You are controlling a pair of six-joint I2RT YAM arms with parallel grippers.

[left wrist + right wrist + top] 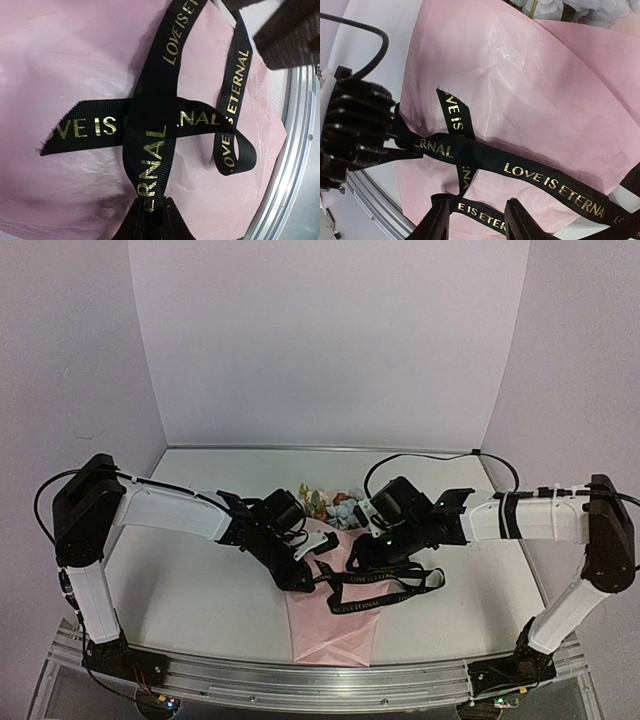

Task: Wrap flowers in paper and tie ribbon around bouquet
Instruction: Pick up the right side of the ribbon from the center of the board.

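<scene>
At the left end effector (156,206): nearly together, with the ribbon (150,125) running in between the tips; cannot tell whether pinched or loose. Just ahead, crossed over itself flat on the paper (70,65). At the right end effector (477,220): apart, clamped on nothing, one ribbon strand lying across the gap. Farther ahead, the flowers (600,7) poking from the pink cone. Beneath both, the bouquet (330,625) on the tabletop (190,580).
</scene>
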